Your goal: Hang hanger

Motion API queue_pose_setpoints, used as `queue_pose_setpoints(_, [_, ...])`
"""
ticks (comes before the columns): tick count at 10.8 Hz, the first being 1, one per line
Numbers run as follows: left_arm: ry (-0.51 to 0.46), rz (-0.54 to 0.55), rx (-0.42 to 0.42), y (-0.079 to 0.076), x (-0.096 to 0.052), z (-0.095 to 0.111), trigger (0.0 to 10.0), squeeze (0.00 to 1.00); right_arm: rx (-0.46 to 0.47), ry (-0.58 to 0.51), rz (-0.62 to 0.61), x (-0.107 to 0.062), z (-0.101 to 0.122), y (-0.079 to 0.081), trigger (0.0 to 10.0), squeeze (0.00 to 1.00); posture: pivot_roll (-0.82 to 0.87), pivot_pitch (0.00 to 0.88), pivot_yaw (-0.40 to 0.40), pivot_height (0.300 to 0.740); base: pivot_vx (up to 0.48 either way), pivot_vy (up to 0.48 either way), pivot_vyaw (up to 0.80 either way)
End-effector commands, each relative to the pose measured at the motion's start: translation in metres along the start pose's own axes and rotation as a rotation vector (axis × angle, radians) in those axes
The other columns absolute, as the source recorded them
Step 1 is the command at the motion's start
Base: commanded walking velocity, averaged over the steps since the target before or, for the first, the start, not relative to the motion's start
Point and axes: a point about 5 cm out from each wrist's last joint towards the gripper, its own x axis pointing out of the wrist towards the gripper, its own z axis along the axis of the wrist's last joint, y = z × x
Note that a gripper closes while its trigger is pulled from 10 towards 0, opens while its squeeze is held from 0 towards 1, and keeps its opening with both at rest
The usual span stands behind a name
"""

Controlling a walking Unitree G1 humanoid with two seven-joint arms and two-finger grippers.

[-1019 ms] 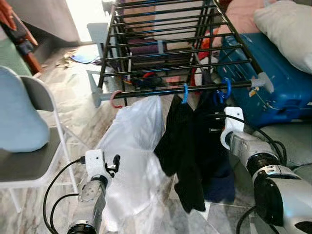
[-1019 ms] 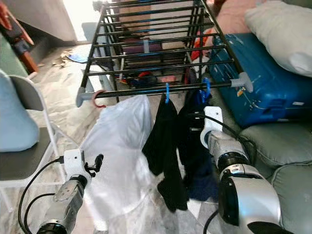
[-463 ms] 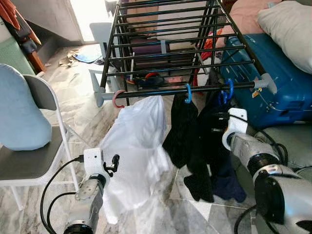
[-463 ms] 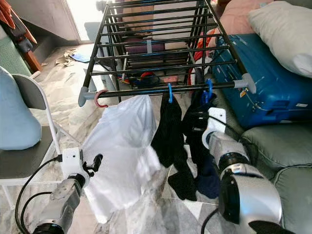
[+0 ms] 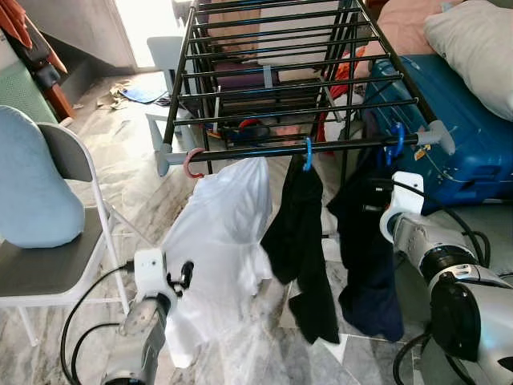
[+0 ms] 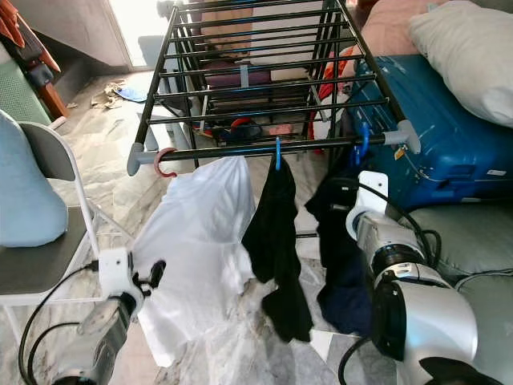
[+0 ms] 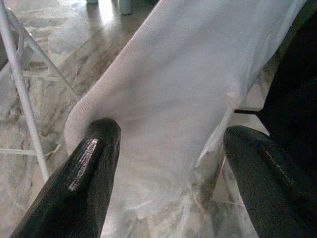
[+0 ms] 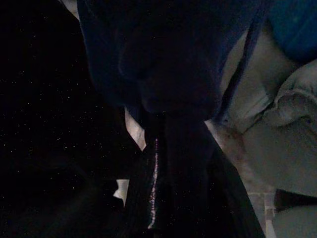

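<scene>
Nearest the head camera, my left gripper [image 5: 186, 273] sits low in front of a white garment [image 5: 220, 241]. Its wrist view shows the two black fingers [image 7: 84, 178] spread apart with the white cloth between and beyond them, nothing clamped. My right gripper [image 5: 373, 188] is raised on the right side, pressed into a dark navy garment [image 5: 369, 257]. Its fingers are buried in that fabric, and the right wrist view is almost black, so I cannot tell whether they stand apart or together.

Above both grippers runs the front rail [image 5: 321, 147] of a black drying rack [image 5: 272, 64]. Three hangers hook over this rail:
- a pink hook [image 5: 191, 163] near the left end, carrying the white garment;
- a blue hook [image 5: 307, 153] at mid-rail, carrying a black garment [image 5: 300, 241];
- a blue hanger hook [image 5: 396, 138] near the right end, carrying the navy garment, directly above my right gripper.

All three garments hang down toward the marble floor [image 5: 136, 176].

To the left stands a folding chair [image 5: 56, 265] with a light blue cushion [image 5: 32, 188]. To the right, behind the rack, lies a blue suitcase [image 5: 457, 136], with a white pillow [image 5: 473, 36] above it.
</scene>
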Motion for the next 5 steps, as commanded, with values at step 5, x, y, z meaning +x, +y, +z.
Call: queue_pose_setpoints(5, [0.018,-0.015,0.005,0.002,-0.004,0.004,10.0,0.00,0.007,0.078,0.024,0.003,-0.029,0.007,10.0,0.00,-0.07,0.000,0.085,0.740,0.000,0.000,0.00])
